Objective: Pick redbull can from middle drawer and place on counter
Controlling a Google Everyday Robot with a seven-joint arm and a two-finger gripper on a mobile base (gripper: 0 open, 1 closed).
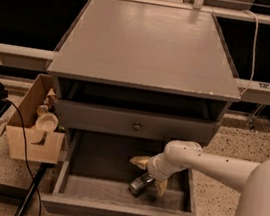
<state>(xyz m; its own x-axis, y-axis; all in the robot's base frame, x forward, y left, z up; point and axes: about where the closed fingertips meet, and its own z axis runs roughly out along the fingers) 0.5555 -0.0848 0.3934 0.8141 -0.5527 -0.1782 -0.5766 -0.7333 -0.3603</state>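
The redbull can [139,184] lies tilted on the floor of the open middle drawer [93,187], right of centre near the front. My gripper [149,175] reaches down into the drawer from the right, directly over the can. Its two tan fingers [139,161] are spread, one behind the can and one to its right. I cannot tell whether they touch the can. The counter [144,45] is the grey cabinet top above, with nothing on it.
A shut drawer front with a round knob [136,126] sits above the open drawer. A cardboard box [32,135] holding a pale cup [46,121] stands left of the cabinet. A black cable [20,133] runs beside it. A rail [264,91] runs at the right.
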